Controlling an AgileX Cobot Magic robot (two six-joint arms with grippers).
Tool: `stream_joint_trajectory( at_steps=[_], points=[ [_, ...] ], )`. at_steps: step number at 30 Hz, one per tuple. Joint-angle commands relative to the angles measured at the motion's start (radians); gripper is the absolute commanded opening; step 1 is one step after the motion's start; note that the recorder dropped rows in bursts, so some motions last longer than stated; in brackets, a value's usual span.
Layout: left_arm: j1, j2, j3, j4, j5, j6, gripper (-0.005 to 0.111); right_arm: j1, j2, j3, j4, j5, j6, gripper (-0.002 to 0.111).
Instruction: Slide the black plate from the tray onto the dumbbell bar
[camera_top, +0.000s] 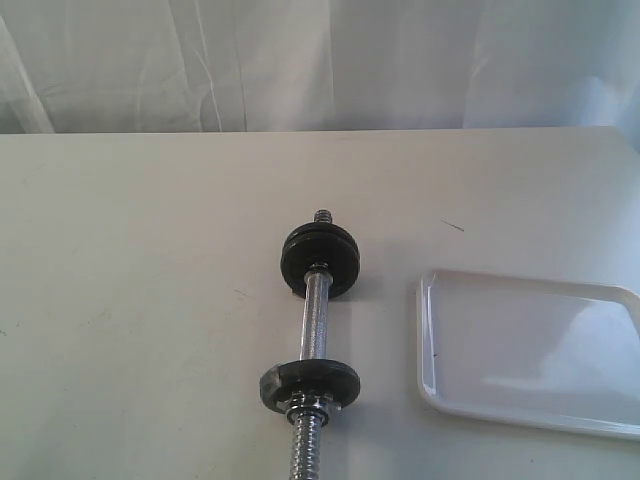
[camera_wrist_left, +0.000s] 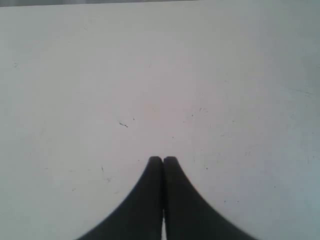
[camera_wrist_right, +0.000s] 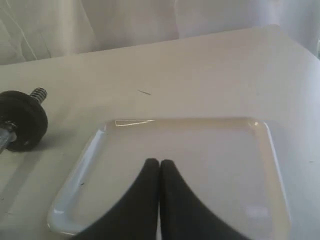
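Note:
The dumbbell bar (camera_top: 316, 320) lies on the table in the exterior view, running from near to far. One black plate (camera_top: 310, 383) sits on its near part. A thicker black stack (camera_top: 320, 258) sits at its far end, which also shows in the right wrist view as a black plate (camera_wrist_right: 22, 120) below a threaded tip. The white tray (camera_top: 428, 340) lies right of the bar, and no plate shows in it. My right gripper (camera_wrist_right: 159, 161) hangs shut over the tray (camera_wrist_right: 85, 165), holding nothing. My left gripper (camera_wrist_left: 162, 159) is shut over bare table. Neither gripper shows in the exterior view.
The white table (camera_top: 150, 300) ends at a pale curtain (camera_top: 300, 60) along the back. The tray's right side runs out of the exterior view. A small dark mark (camera_top: 453, 226) lies on the table beyond the tray.

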Motion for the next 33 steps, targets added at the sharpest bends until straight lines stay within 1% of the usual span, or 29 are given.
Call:
stream_joint_trajectory(
  at_steps=[1, 16, 20, 28, 33],
  points=[
    [0.002, -0.004, 0.003, -0.005, -0.003, 0.002, 0.0, -0.005, -0.006, 0.002, 0.038, -0.003, -0.009, 0.0],
    [0.002, -0.004, 0.003, -0.005, -0.003, 0.002, 0.0, -0.005, -0.006, 0.002, 0.038, -0.001, -0.02, 0.0],
    [0.002, -0.004, 0.003, -0.005, -0.001, 0.002, 0.0, -0.005, -0.006, 0.002, 0.038, -0.001, -0.065, 0.0],
    [0.002, -0.004, 0.003, -0.005, 0.005, 0.002, 0.0, -0.005, -0.006, 0.002, 0.038, -0.001, -0.291, 0.0],
    [0.002, -0.004, 0.003, -0.005, 0.005, 0.002, 0.0, -0.005, -0.006, 0.002, 0.038, -0.001, -0.297, 0.0]
  ],
)
